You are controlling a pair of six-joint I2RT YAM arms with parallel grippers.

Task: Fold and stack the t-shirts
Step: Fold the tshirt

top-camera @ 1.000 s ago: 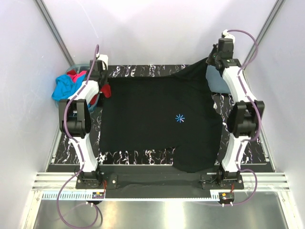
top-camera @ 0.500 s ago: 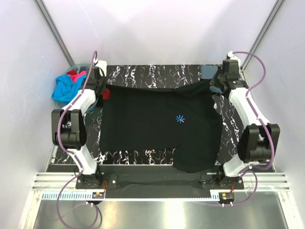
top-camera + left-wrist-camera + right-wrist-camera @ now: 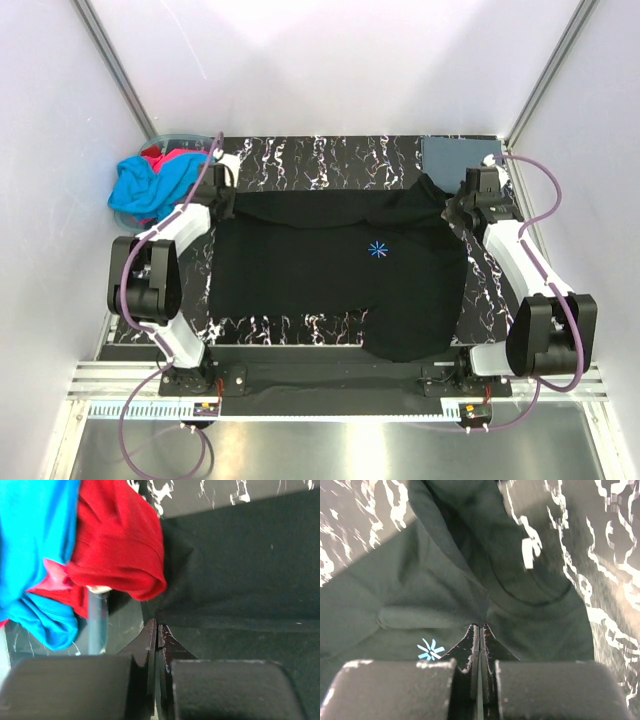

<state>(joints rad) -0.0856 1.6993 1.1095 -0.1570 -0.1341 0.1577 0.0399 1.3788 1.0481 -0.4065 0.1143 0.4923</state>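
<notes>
L gripper (image 3: 222,197) & R gripper (image 3: 455,208) both clamped shut on far edge of black cloth t-shirt w/ light-blue starburst (image 3: 330,270). Bring edge nearward level, in sync; avoid bunching.

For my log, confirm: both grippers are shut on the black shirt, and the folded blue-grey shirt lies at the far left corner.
Not left: the top external view shows the folded blue-grey shirt at the far right corner. The black shirt part stands.

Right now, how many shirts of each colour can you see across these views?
black shirt: 1
blue-grey shirt: 1
cyan shirt: 1
red shirt: 1
Total: 4
A pink patch beside the red one may be a fifth; cannot tell.
</notes>
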